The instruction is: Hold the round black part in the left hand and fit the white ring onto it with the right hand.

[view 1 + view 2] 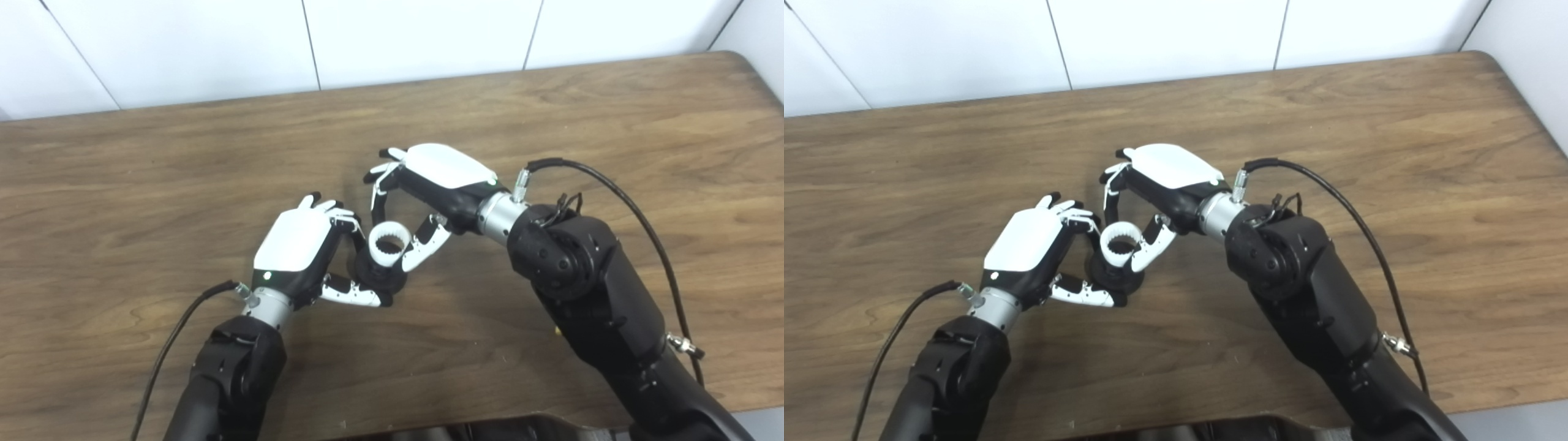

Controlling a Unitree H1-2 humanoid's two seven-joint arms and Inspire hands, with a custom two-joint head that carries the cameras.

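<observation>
The round black part [381, 274] is gripped in the left hand [300, 248], near the middle of the wooden table [612, 122]. The left hand's fingers [343, 215] are curled over the far side of the part, and its thumb [355, 296] is pressed against the near side. The part is seen low over the table; whether it touches the surface cannot be told.

The white ring [388, 244] is held just over the black part, with its open bore turned up towards the cameras. Fine teeth are noted around the inner wall of the ring. The ring is pinched by the right hand [438, 180]: a finger [378, 199] is brought down at the ring's far edge and the thumb [422, 245] is laid against its right side. Whether the ring is fully pressed home on the part cannot be told.

A black cable [637, 214] is seen running along the right forearm, and another [177, 337] from the left wrist.
</observation>
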